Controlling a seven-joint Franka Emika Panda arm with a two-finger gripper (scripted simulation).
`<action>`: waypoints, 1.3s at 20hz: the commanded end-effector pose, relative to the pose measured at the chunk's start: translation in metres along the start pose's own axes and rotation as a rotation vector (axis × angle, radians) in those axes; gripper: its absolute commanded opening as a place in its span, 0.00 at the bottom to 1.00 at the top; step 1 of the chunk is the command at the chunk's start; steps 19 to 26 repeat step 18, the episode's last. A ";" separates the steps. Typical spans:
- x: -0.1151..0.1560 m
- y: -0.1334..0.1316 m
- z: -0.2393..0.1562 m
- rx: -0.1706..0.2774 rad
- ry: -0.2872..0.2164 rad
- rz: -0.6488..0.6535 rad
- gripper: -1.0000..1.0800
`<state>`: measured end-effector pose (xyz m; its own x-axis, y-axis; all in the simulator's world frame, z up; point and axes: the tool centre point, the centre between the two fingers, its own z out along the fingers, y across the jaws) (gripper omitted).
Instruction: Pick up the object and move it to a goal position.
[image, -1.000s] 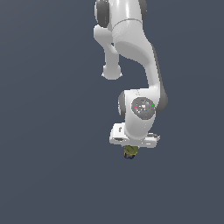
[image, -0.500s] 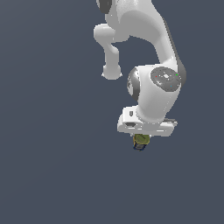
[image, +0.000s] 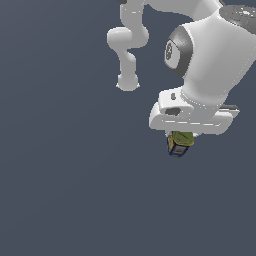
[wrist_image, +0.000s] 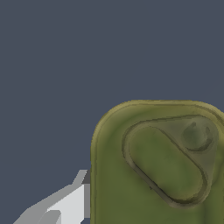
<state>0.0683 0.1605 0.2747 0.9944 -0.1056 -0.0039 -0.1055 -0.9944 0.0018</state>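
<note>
The olive-green can (image: 179, 142), with dark blue and yellow marks at its lower end, hangs under my white hand in the exterior view. My gripper (image: 181, 139) is shut on it and holds it off the ground; the fingers are mostly hidden behind the hand and the can. In the wrist view the can's olive top (wrist_image: 159, 166) with its oval ridge fills much of the picture, very close to the camera. One grey-white finger (wrist_image: 65, 205) shows beside it.
The white arm (image: 210, 55) rises toward the exterior view's upper right. Its base links (image: 128, 45) stand further back. A plain dark grey-blue ground (image: 65, 190) lies all around.
The arm has moved toward the exterior view's right and nearer the camera, so it looks larger. The can has stayed gripped and moved with the hand.
</note>
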 end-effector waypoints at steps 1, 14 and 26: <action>-0.003 -0.009 -0.027 0.001 0.004 0.000 0.00; -0.008 -0.031 -0.086 0.002 0.004 0.000 0.00; -0.007 -0.031 -0.086 0.002 0.004 0.000 0.00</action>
